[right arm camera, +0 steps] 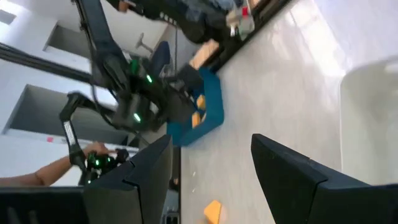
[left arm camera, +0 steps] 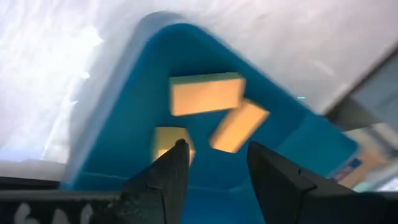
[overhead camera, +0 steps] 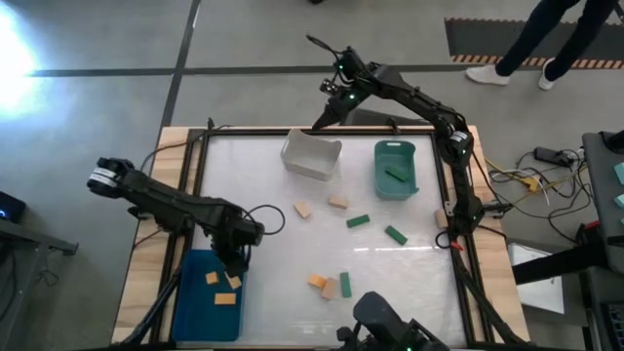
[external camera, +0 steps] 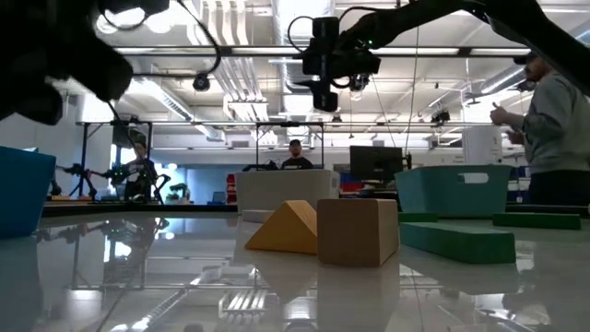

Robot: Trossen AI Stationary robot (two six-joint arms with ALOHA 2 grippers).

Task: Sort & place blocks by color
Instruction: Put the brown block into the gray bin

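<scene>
My left gripper (overhead camera: 239, 257) (left arm camera: 217, 163) hangs open over the far right corner of the blue bin (overhead camera: 195, 310) and holds nothing. Three orange blocks (left arm camera: 205, 93) (overhead camera: 225, 299) lie on that bin's floor below it. My right gripper (overhead camera: 327, 117) (right arm camera: 211, 163) is open and empty, raised above the table's far edge behind the clear bin (overhead camera: 312, 154). Loose on the table lie two tan blocks (overhead camera: 303, 209), two green bars (overhead camera: 358, 221), and near the front edge an orange block (external camera: 281, 229), a tan cube (external camera: 358, 231) and a green bar (external camera: 456, 242).
A green bin (overhead camera: 395, 168) with a green block inside stands right of the clear bin near the far edge. A person walks beyond the table's far right corner (overhead camera: 546, 39), and the same person shows at the right in the low view (external camera: 553, 120). Cables lie right of the table.
</scene>
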